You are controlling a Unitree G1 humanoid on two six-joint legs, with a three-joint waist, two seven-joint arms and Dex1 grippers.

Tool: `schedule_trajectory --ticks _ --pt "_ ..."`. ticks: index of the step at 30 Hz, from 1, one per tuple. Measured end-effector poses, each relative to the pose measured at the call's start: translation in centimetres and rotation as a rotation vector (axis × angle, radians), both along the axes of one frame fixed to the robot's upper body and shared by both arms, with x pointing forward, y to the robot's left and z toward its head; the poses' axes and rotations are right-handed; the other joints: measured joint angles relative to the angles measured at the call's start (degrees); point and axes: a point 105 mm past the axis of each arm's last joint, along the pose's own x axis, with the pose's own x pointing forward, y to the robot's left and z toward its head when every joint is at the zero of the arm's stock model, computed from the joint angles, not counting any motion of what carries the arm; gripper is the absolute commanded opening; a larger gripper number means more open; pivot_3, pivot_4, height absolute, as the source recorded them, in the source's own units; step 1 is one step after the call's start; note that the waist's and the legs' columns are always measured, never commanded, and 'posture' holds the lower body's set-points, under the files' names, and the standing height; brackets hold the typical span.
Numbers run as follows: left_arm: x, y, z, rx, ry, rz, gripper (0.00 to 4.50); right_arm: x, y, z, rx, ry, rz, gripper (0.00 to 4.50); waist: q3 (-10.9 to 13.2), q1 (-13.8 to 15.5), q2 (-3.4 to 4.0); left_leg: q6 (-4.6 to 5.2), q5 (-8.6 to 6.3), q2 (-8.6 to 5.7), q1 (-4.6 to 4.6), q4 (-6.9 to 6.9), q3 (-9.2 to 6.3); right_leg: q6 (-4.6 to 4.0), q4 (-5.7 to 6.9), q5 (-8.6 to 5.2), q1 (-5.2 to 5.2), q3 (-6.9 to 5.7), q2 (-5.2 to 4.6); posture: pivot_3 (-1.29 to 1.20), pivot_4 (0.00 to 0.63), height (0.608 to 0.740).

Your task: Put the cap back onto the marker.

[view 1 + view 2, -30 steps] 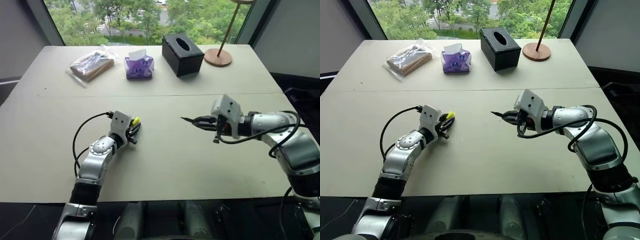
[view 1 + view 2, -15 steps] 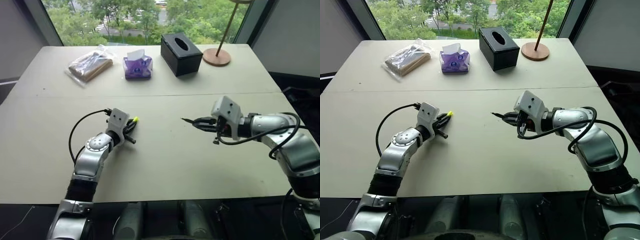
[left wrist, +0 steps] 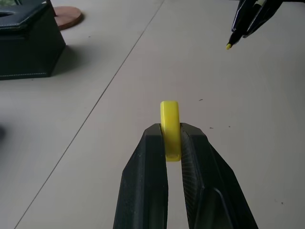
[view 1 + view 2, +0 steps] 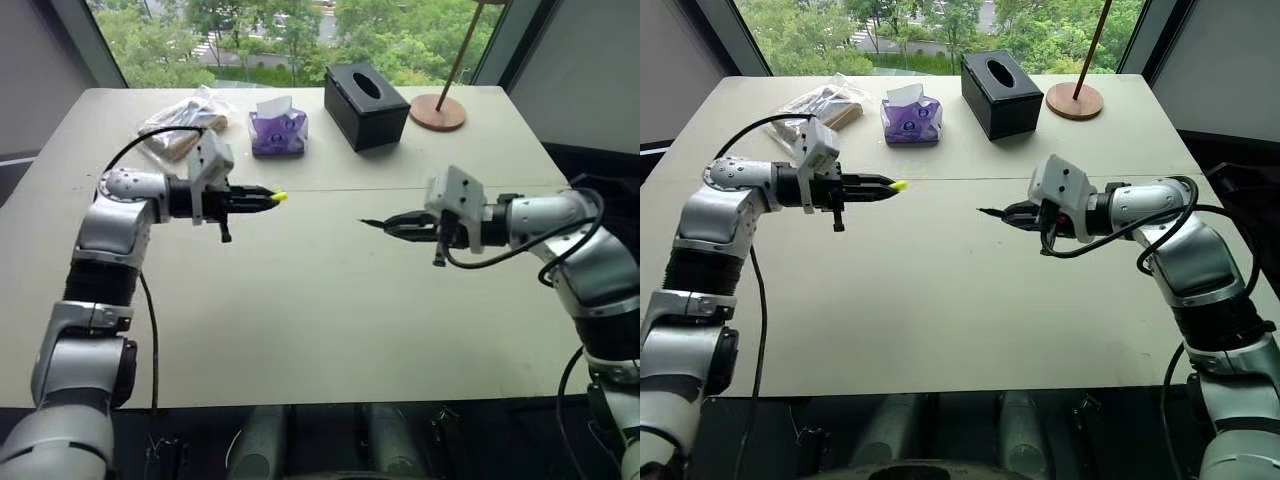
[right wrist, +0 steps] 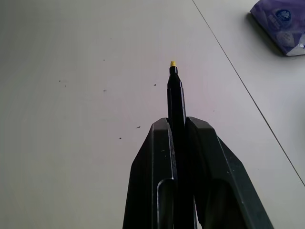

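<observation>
Both arms are jointed silver metal with looping black cables, pale grey boxy wrist housings, and a two-fingered black claw (image 4: 262,198) each.

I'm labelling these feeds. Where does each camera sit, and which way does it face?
Head views: look forward and down over the table; both arms show.
Left wrist view: along the left end effector gripping the cap.
Right wrist view: along the right end effector gripping the marker.
Shared: the marker's tip appears in the left wrist view too.

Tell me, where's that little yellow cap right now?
The cap is pinched in the left tool, held above the table on the robot's left. It faces the marker tip, across a gap.
</observation>
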Motion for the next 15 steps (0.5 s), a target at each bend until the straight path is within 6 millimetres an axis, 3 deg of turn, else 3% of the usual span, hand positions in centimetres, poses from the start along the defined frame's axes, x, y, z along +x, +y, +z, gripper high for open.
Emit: schedule_trajectory --ticks 6,15 --pt "-0.7 -2.4 -0.7 0.027 0.025 -0.155 0.01 0.0 0.7 1.1 -0.001 -0.033 0.034 0.00 0.00 -0.03 0.00 0.00 0.00 0.04 0.00 0.02 -0.02 -0.01 0.05 0.00 -0.02 0.00 0.06 0.00 0.150 0.740" --pt "-0.8 -4.3 -0.7 -0.003 0.026 -0.209 0.01 -0.2 1.2 1.1 0.007 -0.022 0.043 0.00 0.00 -0.04 0.00 0.01 0.01 0.04 0.00 0.04 -0.04 0.01 0.09 0.01 -0.02 0.00 0.06 0.00 0.150 0.740"
